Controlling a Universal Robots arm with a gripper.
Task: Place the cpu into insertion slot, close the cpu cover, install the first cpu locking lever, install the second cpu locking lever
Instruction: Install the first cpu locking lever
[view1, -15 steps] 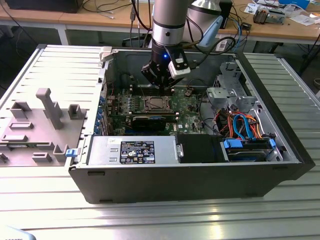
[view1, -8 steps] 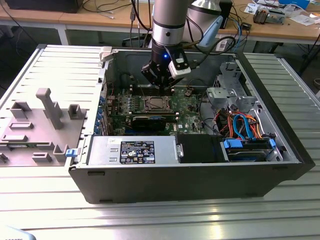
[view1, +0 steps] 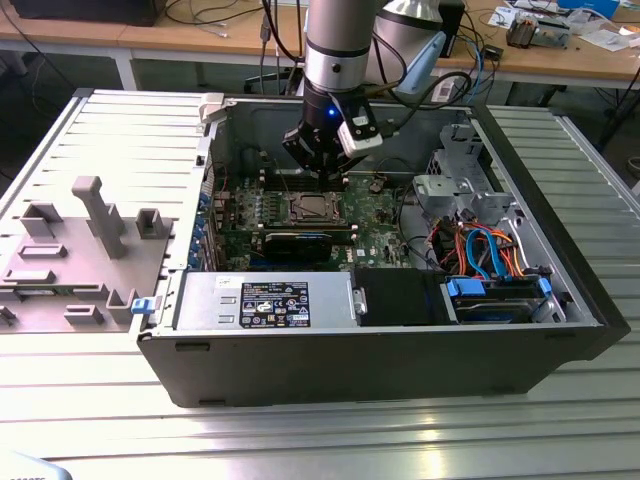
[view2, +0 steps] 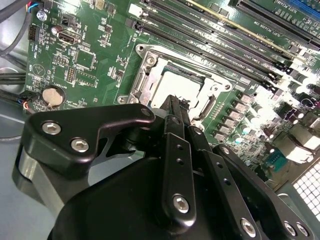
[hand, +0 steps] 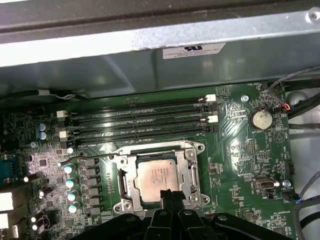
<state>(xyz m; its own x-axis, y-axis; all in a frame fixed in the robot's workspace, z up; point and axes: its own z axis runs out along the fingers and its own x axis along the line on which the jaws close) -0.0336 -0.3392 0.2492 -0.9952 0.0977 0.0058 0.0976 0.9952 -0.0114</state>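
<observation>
The cpu (hand: 157, 179) sits centre-frame under its closed cpu cover (hand: 121, 181); the gripper (hand: 170, 194), jaws pinched together and empty, hovers above, levers apparently pending.

Landmark: the motherboard (view1: 375, 215), lying inside the computer case (view1: 300, 375).
Insertion slot: the insertion slot (hand: 157, 176) sits on the motherboard near its middle.
Cpu: the cpu (hand: 159, 179) lies in the insertion slot.
Cpu cover: the cpu cover (hand: 192, 172) lies flat around the cpu.
Memory slots: the memory slots (hand: 140, 120) run in a row on the motherboard just beside the insertion slot.
Coin battery: the coin battery (hand: 260, 119) sits on the motherboard past one end of the memory slots.
Gripper: the gripper (hand: 169, 196) hangs over the motherboard at the slot's edge.
</observation>
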